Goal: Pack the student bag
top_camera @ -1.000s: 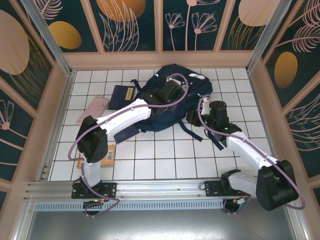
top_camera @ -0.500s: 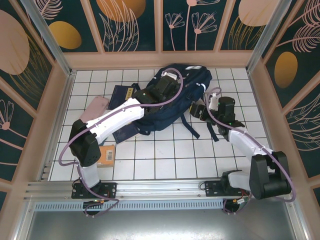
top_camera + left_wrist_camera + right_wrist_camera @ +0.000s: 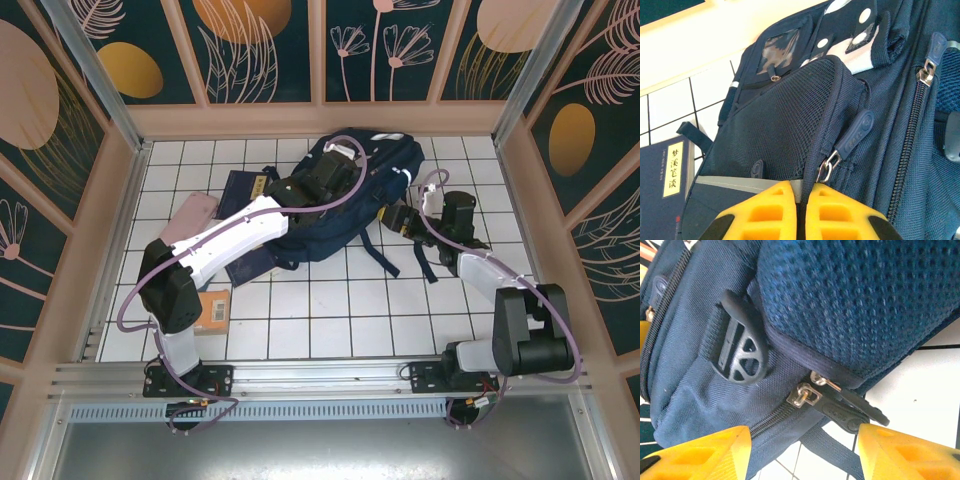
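Note:
The student bag, a large navy backpack with white patches, lies on the tiled floor at the middle back. My left gripper rests on its top. In the left wrist view this gripper is shut, its yellow fingers pinching the seam at the edge of the bag's mesh pocket, just below a zipper pull. My right gripper is at the bag's right side. It stands open, with two dark zipper pulls just ahead of its fingertips.
A navy booklet lies left of the bag, and shows again in the left wrist view. Another booklet lies under the left arm. A pink case and an orange box sit at the left. Bag straps trail right.
The left arm and the bag have stayed in about the same place. The right gripper has moved back and right, away from the bag.

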`<state>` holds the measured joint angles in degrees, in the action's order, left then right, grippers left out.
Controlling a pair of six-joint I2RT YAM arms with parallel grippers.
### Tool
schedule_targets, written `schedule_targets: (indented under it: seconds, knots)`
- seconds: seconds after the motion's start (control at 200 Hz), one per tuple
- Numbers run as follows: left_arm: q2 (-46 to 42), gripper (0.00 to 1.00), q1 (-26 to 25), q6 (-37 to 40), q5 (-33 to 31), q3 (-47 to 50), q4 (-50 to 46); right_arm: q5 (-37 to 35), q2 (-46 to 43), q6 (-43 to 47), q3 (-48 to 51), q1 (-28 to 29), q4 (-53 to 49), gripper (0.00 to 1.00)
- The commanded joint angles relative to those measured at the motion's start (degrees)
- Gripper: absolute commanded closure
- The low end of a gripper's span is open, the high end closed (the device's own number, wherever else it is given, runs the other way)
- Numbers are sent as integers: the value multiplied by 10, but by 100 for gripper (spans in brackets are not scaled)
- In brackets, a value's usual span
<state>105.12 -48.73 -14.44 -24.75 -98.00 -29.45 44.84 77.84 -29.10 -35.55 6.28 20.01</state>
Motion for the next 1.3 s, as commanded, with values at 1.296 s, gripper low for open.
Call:
schedule_targets:
  seconds: [1.296]
  knots:
    - [-18,100,4,2,-33,-46,42,66,24,50,-27,-4,11,57]
